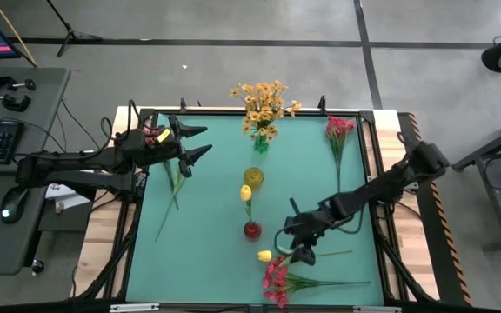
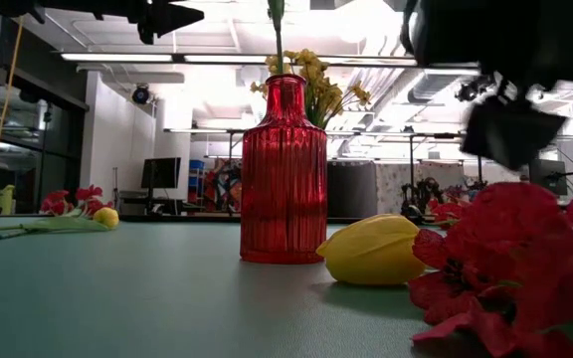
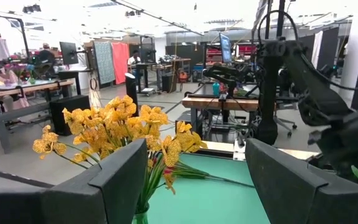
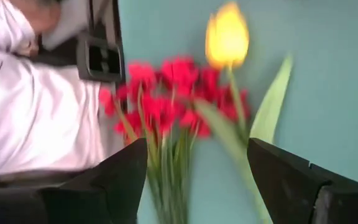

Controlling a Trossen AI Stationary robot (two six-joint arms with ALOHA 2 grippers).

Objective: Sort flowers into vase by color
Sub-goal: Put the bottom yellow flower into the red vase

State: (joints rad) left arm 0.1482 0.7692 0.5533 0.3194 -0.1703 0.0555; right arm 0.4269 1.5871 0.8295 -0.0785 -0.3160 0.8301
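Your right gripper [image 1: 301,252] hung open over the loose yellow tulip-like bud [image 1: 264,256] on the green table mat [image 1: 216,252].

High view: it lay just beside the pink-red cluster [image 1: 276,280], near the ribbed red glass vase [image 1: 251,229]; your left gripper [image 1: 200,143] waited open at the far left.
Low view: the bud looked light, probably soft.
Left wrist view: the orange-yellow sprays [image 3: 114,127] showed.
Right wrist view: open fingers [image 4: 120,174] straddled thin, bendy stems; you'd best pinch the stalk, not the bloom.
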